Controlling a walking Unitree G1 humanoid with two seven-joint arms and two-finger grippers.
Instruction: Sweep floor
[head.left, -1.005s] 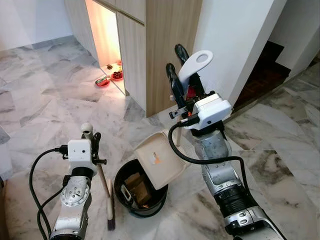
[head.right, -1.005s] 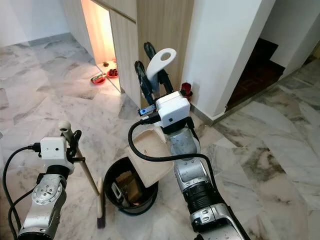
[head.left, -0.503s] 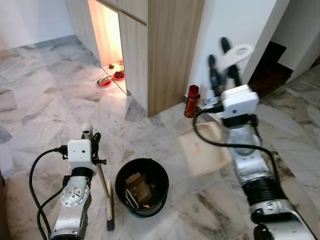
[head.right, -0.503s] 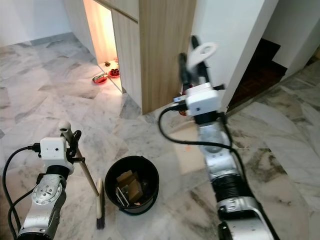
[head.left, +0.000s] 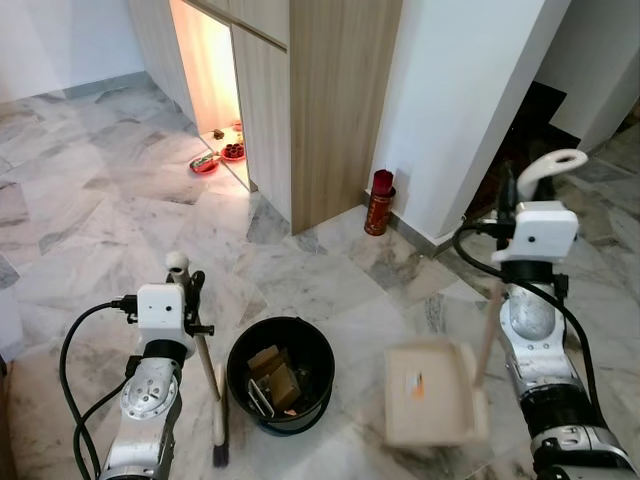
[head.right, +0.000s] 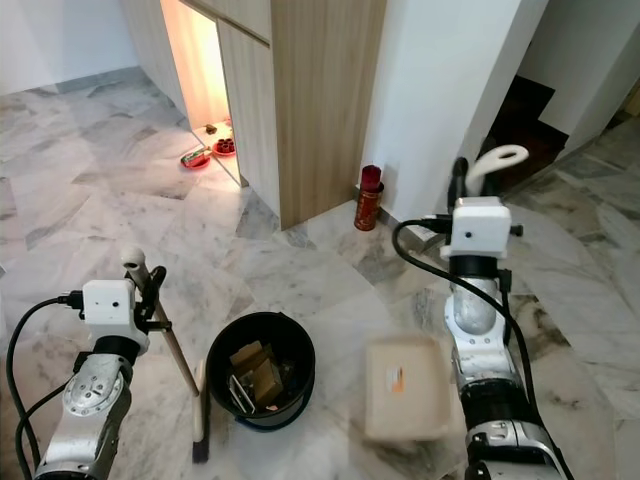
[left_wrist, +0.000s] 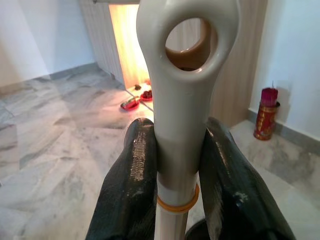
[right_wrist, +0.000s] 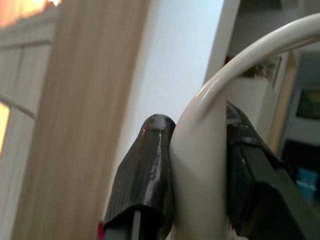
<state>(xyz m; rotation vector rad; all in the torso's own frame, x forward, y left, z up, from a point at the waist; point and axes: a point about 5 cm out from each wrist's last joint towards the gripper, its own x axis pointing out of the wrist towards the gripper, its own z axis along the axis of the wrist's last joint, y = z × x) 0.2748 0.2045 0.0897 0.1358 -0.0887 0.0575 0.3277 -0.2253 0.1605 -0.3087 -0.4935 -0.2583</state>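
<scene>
Broom (head.left: 207, 372) upright in left tool (left_wrist: 180, 165).

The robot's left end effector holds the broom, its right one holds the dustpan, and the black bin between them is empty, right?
Not quite. The bin isn't empty: the left eye view shows brown scraps and other rubbish inside. The rest is right: the left end effector holds the broom, and the right end effector holds the dustpan.
</scene>
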